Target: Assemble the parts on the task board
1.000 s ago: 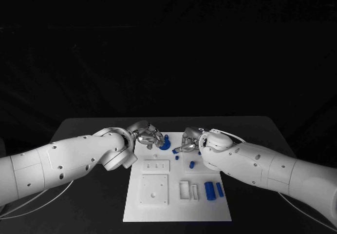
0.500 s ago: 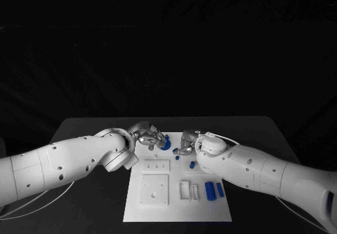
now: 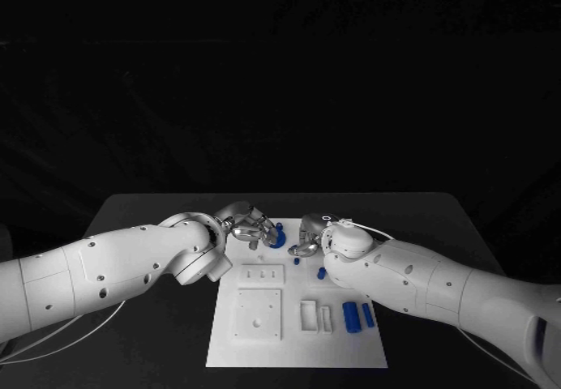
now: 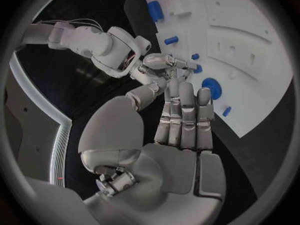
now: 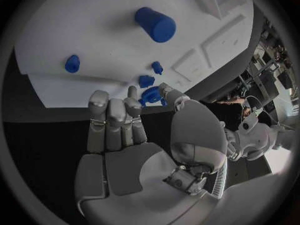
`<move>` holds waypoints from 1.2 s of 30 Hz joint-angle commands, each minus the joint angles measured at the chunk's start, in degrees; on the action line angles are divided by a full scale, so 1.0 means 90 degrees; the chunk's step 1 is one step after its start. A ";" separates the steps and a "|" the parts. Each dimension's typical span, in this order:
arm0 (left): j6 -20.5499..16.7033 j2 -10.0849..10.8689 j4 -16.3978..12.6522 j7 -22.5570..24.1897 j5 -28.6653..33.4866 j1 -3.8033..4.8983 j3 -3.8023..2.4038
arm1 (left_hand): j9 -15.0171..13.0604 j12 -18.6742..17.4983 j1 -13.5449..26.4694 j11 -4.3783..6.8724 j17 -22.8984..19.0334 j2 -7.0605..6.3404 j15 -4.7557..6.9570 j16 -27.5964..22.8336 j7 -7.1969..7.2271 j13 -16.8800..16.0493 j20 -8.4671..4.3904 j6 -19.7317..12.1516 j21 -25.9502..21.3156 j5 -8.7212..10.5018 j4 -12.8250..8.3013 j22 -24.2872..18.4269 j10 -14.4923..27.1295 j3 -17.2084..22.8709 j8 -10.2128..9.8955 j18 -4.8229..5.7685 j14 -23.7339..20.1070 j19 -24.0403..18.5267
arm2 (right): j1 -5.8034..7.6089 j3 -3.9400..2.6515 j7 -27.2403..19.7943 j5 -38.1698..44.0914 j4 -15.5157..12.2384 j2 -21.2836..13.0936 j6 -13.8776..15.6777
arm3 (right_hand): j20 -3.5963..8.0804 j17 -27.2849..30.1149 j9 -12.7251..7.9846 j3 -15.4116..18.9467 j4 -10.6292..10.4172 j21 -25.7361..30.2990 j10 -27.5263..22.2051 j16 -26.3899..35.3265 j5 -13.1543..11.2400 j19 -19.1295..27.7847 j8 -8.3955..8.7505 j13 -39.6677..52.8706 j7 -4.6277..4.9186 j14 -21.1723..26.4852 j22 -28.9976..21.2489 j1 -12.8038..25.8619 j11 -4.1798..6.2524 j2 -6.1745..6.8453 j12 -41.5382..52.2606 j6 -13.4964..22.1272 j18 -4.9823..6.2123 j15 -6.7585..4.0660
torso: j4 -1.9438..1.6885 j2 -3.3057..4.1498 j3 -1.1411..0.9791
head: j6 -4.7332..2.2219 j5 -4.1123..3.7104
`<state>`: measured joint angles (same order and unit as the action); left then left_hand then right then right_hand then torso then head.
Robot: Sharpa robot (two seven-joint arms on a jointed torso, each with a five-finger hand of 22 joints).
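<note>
The white task board (image 3: 298, 324) lies mid-table, and both hands meet over its far end. On its near right part lie two blue cylinders (image 3: 351, 313), side by side. Toward the far end sit one round blue part (image 4: 211, 87) and about four small blue pieces (image 5: 72, 63); some may be hidden. No writing can be read. The left hand (image 3: 243, 224) hangs with fingers straight and close together, grasping nothing. The right hand (image 3: 307, 235) has fingers extended near a small blue part (image 5: 150, 95); whether it grips it cannot be told.

No text, label, brand, number or sign can be read anywhere.
</note>
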<state>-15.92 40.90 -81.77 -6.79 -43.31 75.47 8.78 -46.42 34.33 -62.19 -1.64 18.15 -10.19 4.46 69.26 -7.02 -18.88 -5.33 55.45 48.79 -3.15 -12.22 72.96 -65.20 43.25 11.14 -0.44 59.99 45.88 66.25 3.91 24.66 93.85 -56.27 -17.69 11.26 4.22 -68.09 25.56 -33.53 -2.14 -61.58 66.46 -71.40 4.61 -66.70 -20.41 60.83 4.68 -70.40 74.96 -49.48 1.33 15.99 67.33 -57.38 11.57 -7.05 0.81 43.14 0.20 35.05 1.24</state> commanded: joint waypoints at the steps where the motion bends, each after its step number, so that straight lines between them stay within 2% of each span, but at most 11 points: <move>1: -0.0048 0.0006 -0.0035 0.0018 0.0084 0.0010 -0.0004 | 0.0010 -0.0033 0.0005 -0.0004 -0.0003 -0.0070 -0.0043 -0.0043 -0.0024 0.0010 -0.0475 -0.0018 -0.0038 0.0034 0.0048 -0.0001 -0.0025 0.0010 0.0023 -0.0002 0.0020 0.0000 | -0.0005 0.0009 -0.0029 0.0206 -0.0010 0.0025 0.0044 | 0.0037 0.0008 0.0011 0.0037 -0.0029 -0.0034 0.0015 0.0035 -0.0048 0.0020 -0.0002 0.0007 0.0037 0.0033 0.0096 -0.0013 0.0005 0.0061 -0.0047 -0.0062 0.0381 -0.0032 | -0.0008 -0.0001 -0.0002 | 0.0017 0.0009; 5: -0.0042 0.0001 -0.0035 0.0012 0.0100 0.0010 -0.0005 | 0.0014 -0.0035 0.0005 -0.0004 -0.0002 -0.0076 -0.0043 -0.0045 -0.0026 0.0010 -0.0475 -0.0023 -0.0040 0.0034 0.0060 0.0000 -0.0026 0.0010 0.0025 -0.0003 0.0021 0.0001 | -0.0006 0.0020 -0.0050 0.0288 0.0020 0.0077 0.0033 | 0.0040 0.0015 0.0018 0.0130 0.0063 -0.0038 0.0003 0.0040 -0.0068 0.0051 0.0012 0.0025 0.0043 0.0050 0.0097 -0.0101 -0.0001 0.0075 -0.0073 -0.0041 0.0381 -0.0026 | -0.0007 0.0001 0.0003 | 0.0031 0.0014; 11: -0.0035 -0.0009 -0.0039 0.0007 0.0111 0.0011 -0.0005 | 0.0019 -0.0038 0.0004 -0.0004 -0.0001 -0.0086 -0.0043 -0.0047 -0.0028 0.0010 -0.0475 -0.0030 -0.0042 0.0035 0.0072 0.0001 -0.0028 0.0008 0.0026 -0.0004 0.0022 0.0002 | -0.0018 0.0141 -0.0080 0.0564 0.0111 0.0149 0.0104 | 0.0037 0.0026 0.0028 0.0237 0.0321 -0.0038 -0.0018 0.0047 -0.0167 0.0092 0.0040 0.0063 0.0059 0.0081 0.0090 -0.0367 -0.0017 0.0073 -0.0111 -0.0008 0.0381 -0.0011 | -0.0003 -0.0003 0.0003 | 0.0049 0.0025; 22: -0.0009 -0.0011 -0.0038 -0.0004 0.0146 0.0013 -0.0005 | 0.0024 -0.0042 0.0002 -0.0005 0.0001 -0.0094 -0.0043 -0.0050 -0.0031 0.0010 -0.0475 -0.0040 -0.0046 0.0035 0.0088 0.0003 -0.0029 0.0007 0.0027 -0.0005 0.0024 0.0003 | -0.0059 0.0235 -0.0069 0.0903 0.0188 0.0236 0.0257 | 0.0009 0.0043 0.0053 0.0299 0.0905 -0.0025 -0.0054 0.0053 -0.0199 0.0144 0.0074 0.0126 0.0083 0.0138 0.0071 -0.0888 -0.0040 0.0077 -0.0167 0.0030 0.0381 0.0012 | -0.0002 -0.0011 0.0003 | 0.0069 0.0053; 27: -0.0003 -0.0021 -0.0030 -0.0014 0.0150 0.0014 -0.0005 | 0.0027 -0.0044 0.0002 -0.0006 0.0002 -0.0095 -0.0044 -0.0052 -0.0033 0.0010 -0.0474 -0.0045 -0.0048 0.0035 0.0102 0.0004 -0.0030 0.0007 0.0029 -0.0005 0.0024 0.0004 | -0.0070 0.0238 -0.0074 0.0922 0.0247 0.0279 0.0313 | -0.0005 0.0050 0.0062 0.0235 0.0905 -0.0022 -0.0044 0.0053 -0.0200 0.0133 0.0073 0.0133 0.0084 0.0135 0.0060 -0.0897 -0.0041 0.0065 -0.0178 0.0021 0.0381 0.0015 | 0.0005 -0.0011 0.0002 | 0.0070 0.0062; 36: 0.0000 -0.0028 -0.0022 -0.0035 0.0185 0.0014 -0.0005 | 0.0036 -0.0050 0.0011 -0.0008 0.0005 -0.0103 -0.0046 -0.0058 -0.0037 0.0010 -0.0472 -0.0058 -0.0053 0.0035 0.0140 0.0008 -0.0032 0.0001 0.0034 -0.0005 0.0026 0.0006 | -0.0071 0.0238 -0.0088 0.0849 0.0270 0.0325 0.0393 | -0.0038 0.0073 0.0074 0.0251 0.0737 -0.0018 -0.0028 0.0055 -0.0195 0.0119 0.0089 0.0152 0.0087 0.0130 0.0044 -0.0595 -0.0044 0.0081 -0.0211 0.0020 0.0381 0.0018 | 0.0008 -0.0011 0.0004 | 0.0078 0.0059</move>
<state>-15.91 40.79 -81.86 -7.15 -42.42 75.48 8.77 -46.17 34.12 -62.19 -1.63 18.15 -10.63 4.17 69.02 -7.09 -18.84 -5.33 55.12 48.57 -3.15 -11.33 72.97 -65.20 43.31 11.14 -0.44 60.08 45.87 65.65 6.00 24.31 100.72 -53.90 -14.90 14.05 4.39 -67.50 26.15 -31.15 4.79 -61.56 66.25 -71.18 3.11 -65.69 -19.91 62.15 5.00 -69.69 74.94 -55.42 1.12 16.65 65.76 -57.06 11.36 -6.95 0.88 43.03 0.23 35.73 1.80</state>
